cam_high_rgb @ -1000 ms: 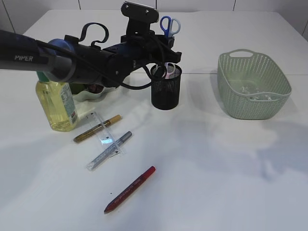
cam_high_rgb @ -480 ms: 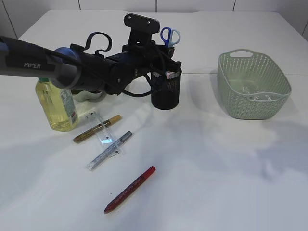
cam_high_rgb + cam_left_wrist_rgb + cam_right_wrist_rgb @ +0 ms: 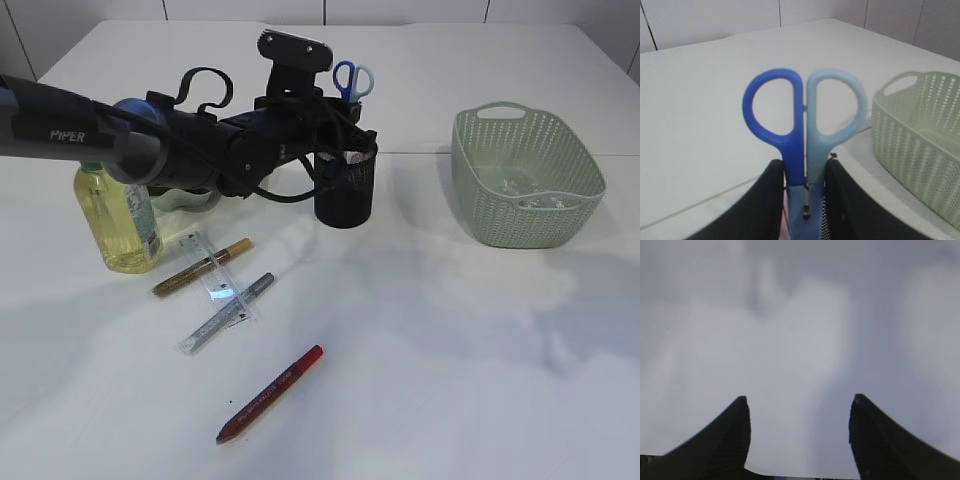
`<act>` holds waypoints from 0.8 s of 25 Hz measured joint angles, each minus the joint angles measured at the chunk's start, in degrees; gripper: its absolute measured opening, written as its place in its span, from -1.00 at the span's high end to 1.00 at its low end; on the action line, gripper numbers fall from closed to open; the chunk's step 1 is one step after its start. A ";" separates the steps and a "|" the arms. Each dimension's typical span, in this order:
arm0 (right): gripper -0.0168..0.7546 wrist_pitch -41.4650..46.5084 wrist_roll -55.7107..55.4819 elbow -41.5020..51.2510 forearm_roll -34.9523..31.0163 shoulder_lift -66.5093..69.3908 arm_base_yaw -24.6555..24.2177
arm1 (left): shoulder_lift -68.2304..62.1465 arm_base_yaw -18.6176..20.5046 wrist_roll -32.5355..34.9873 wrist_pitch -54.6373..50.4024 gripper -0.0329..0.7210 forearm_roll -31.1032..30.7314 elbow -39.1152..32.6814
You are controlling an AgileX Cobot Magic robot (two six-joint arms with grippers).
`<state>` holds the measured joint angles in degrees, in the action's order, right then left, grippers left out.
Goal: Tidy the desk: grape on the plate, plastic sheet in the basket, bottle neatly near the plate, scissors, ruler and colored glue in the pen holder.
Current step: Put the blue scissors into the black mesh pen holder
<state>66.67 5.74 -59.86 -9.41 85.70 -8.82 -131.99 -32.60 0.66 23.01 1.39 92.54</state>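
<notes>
- The left gripper (image 3: 340, 150) sits over the pen holder (image 3: 345, 190), closed on the scissors (image 3: 351, 78), whose handles stand above it and blades point down into the holder.
- Left of the gripper, behind its arm, stands the bottle (image 3: 117, 215), with the plate (image 3: 185, 197) just beyond it, mostly hidden.
- Below and left of the gripper lie 2 glue pens (image 3: 201, 267) (image 3: 227, 313), with what may be the ruler (image 3: 218, 282) across them.
- Nearer the camera lies a 3rd pen (image 3: 270, 393).
- Well right of the gripper sits the basket (image 3: 525, 175), the plastic sheet (image 3: 528, 195) in it.

Glossy plastic scissors (image 3: 804, 125) handles (two blues), perforated matt plastic basket (image 3: 526, 178).
</notes>
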 joint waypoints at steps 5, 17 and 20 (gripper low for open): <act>-0.32 -0.04 0.00 0.00 0.00 0.00 0.00 | 0.00 0.00 0.00 -0.41 0.36 0.00 0.00; -0.32 -0.04 0.00 0.00 0.00 0.00 0.00 | 0.00 0.00 0.00 -1.94 0.29 0.00 0.00; -0.32 -0.13 0.00 0.00 0.00 0.00 0.00 | 0.91 0.00 0.00 -4.69 0.28 0.00 0.00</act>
<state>66.54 5.74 -59.86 -9.41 85.70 -8.82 -131.08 -32.60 0.66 18.31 1.39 92.54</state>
